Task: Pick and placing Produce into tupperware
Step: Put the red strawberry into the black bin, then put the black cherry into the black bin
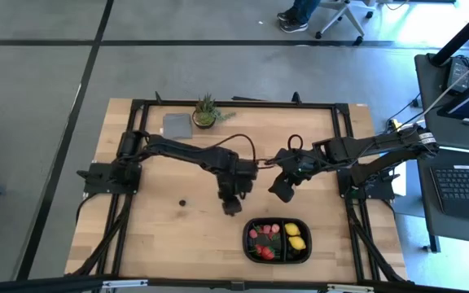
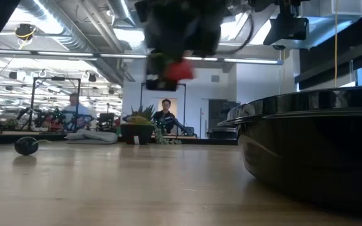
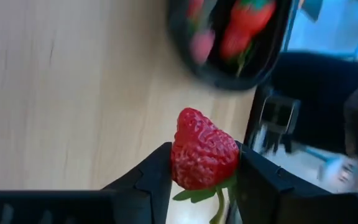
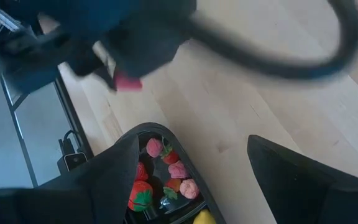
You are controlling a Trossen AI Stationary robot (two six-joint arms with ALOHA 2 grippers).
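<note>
My left gripper (image 1: pixel 231 203) hangs above the table just left of and beyond the black tray (image 1: pixel 278 241), shut on a red strawberry (image 3: pixel 204 157). The low view shows the strawberry (image 2: pixel 178 70) held high above the wood. The tray holds strawberries, pink bits and two yellow lemons (image 1: pixel 296 237), and the left wrist view shows its rim (image 3: pixel 263 68) ahead. A dark cherry (image 1: pixel 182 202) lies on the table to the left, also seen low (image 2: pixel 25 145). My right gripper (image 4: pixel 191 142) is open and holds nothing, hovering above the table beyond the tray (image 4: pixel 156 182). My left gripper pinches the red strawberry by its two sides (image 3: pixel 178 163), near the leafy stem end, between the two fingers (image 3: pixel 151 177). The berry's tip points away from the gripper, the green leaves (image 3: pixel 197 195) back between the fingers. It is lifted clear of the table.
A green potted plant (image 1: pixel 206 111) and a flat grey cloth (image 1: pixel 177 124) sit at the table's far edge. Bare wood lies left of the tray and along the near edge. People sit at desks in the room beyond (image 2: pixel 164 113).
</note>
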